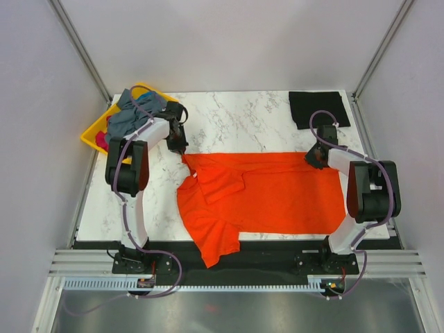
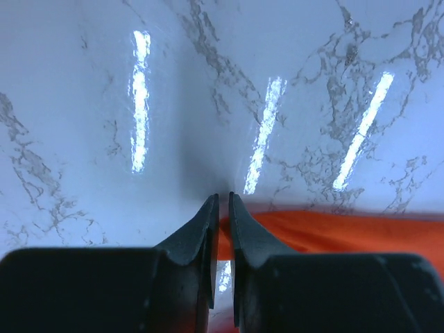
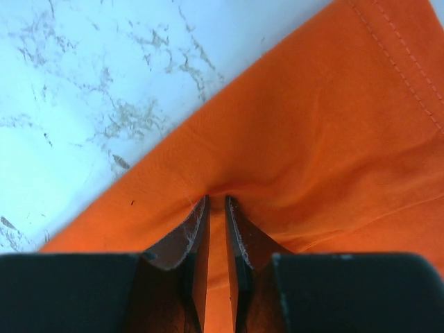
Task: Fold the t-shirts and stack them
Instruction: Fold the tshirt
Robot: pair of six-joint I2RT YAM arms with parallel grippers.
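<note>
Item 1: orange t-shirt (image 1: 277, 194), spread on the marble table (image 1: 243, 118), near sleeve hung over the front edge. Its 2 far corners are pinched in the nearly closed left gripper (image 2: 222, 202) and right gripper (image 3: 216, 202).
Item 2: black t-shirt (image 1: 318, 107), folded, far right corner.
Item 3: grey-blue shirts (image 1: 135, 111), heaped in the yellow tray (image 1: 94, 133); pink shirt (image 1: 102, 141) mostly hidden beneath.

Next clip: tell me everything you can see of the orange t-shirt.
The orange t-shirt is bright, plain soft cloth, spread mostly flat across the marble table. A flap, likely a sleeve, lies folded onto its body, and the part by the left arm overhangs the near edge. The left gripper and right gripper each pinch a far corner. A stitched hem shows in the right wrist view.
</note>
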